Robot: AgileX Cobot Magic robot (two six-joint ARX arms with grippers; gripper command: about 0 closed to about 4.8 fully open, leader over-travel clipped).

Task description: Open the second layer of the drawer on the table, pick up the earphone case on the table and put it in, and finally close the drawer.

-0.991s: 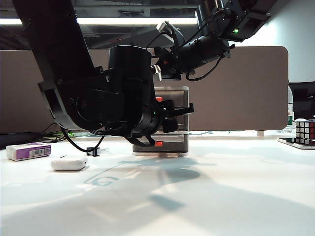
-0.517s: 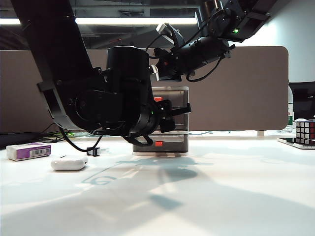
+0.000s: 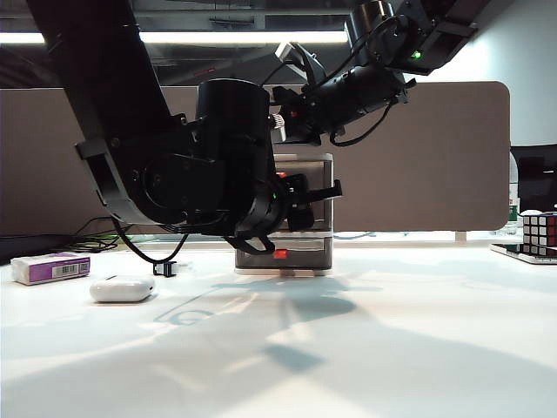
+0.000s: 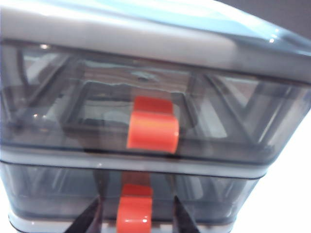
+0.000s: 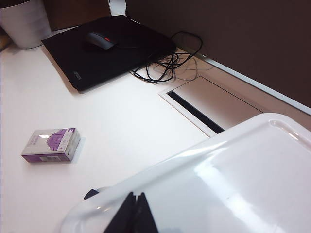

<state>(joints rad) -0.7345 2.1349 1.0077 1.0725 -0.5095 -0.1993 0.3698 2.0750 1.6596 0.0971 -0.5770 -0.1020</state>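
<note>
Drawers first: the drawer (image 3: 287,213), a small white-framed cabinet with smoky dark trays and red handles, stands toward the back of the table (image 3: 374,348), and the big black left arm fills the space in front of it. The left gripper (image 3: 306,202) sits right at the cabinet's front at about the height of the second layer of the drawer (image 4: 136,187); from the wrist camera its two dark fingertips (image 4: 87,218) stand apart on either side of the red handle (image 4: 133,213) of that tray, not visibly pinching it, while the handle of the tray above shows larger and higher up. All three trays look pushed in. The right gripper (image 3: 283,109) hangs in the air just above the cabinet's white top (image 5: 228,179), and in its own camera the fingers appear pressed together to a thin dark wedge with nothing between them. The earphone case (image 3: 122,288), a glossy white pebble, lies on the table well to the left of the cabinet, with a white-and-purple box (image 3: 50,267) beyond it. A Rubik's cube (image 3: 540,231) sits at the far right edge.
</note>
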